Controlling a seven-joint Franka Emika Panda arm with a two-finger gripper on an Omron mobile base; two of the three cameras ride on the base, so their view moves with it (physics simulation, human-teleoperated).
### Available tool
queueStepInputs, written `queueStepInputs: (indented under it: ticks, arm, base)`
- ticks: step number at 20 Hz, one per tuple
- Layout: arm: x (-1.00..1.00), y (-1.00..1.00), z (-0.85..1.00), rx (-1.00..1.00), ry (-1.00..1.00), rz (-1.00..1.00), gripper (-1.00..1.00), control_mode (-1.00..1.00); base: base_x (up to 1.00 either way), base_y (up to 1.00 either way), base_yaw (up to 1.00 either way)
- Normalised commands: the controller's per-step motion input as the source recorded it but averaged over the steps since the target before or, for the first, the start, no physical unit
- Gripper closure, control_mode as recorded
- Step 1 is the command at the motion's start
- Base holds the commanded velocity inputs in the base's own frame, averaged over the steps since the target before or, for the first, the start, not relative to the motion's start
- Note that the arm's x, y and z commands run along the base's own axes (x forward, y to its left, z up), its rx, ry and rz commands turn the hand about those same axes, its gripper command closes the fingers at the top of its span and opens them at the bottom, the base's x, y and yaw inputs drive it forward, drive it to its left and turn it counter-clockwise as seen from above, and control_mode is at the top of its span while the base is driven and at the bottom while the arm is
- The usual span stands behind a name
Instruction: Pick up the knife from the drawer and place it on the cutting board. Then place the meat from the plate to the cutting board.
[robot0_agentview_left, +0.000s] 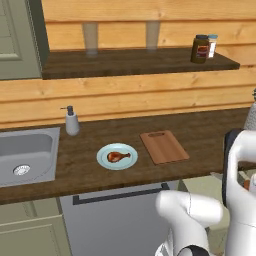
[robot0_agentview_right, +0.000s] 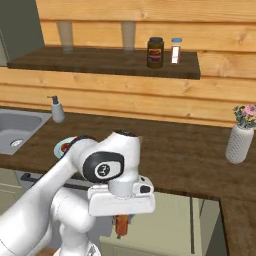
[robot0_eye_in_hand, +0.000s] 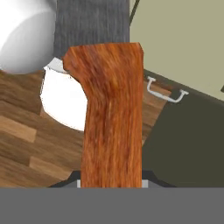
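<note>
My gripper (robot0_eye_in_hand: 111, 181) is shut on the knife (robot0_eye_in_hand: 111, 109), whose reddish-brown wooden handle rises close in front of the hand camera; its grey blade shows beyond the handle. Behind the knife lies the open drawer (robot0_eye_in_hand: 188, 148) with its small metal handle (robot0_eye_in_hand: 166, 94). In the right base view the gripper (robot0_agentview_right: 121, 222) hangs below the counter edge, under the arm's wrist. On the counter, the cutting board (robot0_agentview_left: 164, 146) lies bare. Just left of it, the pale blue plate (robot0_agentview_left: 107, 162) carries the meat (robot0_agentview_left: 118, 157).
A sink (robot0_agentview_left: 25, 155) and a soap dispenser (robot0_agentview_left: 72, 121) are at the counter's left. A vase with flowers (robot0_agentview_right: 240, 142) stands at the right. Jars (robot0_agentview_left: 200, 48) sit on the wall shelf. A grey panel with a black bar handle (robot0_agentview_left: 120, 195) is below the counter.
</note>
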Motion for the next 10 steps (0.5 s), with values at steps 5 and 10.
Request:
queueStepInputs:
  ticks: [5, 10]
  arm:
    - [0.99, 0.45, 0.44, 0.06, 0.0, 0.02, 1.0, -1.0]
    - [1.0, 0.02, 0.02, 0.04, 0.01, 0.0, 1.0, -1.0]
  base:
    - [0.0, 0.0, 0.0]
    - [0.0, 0.0, 0.0]
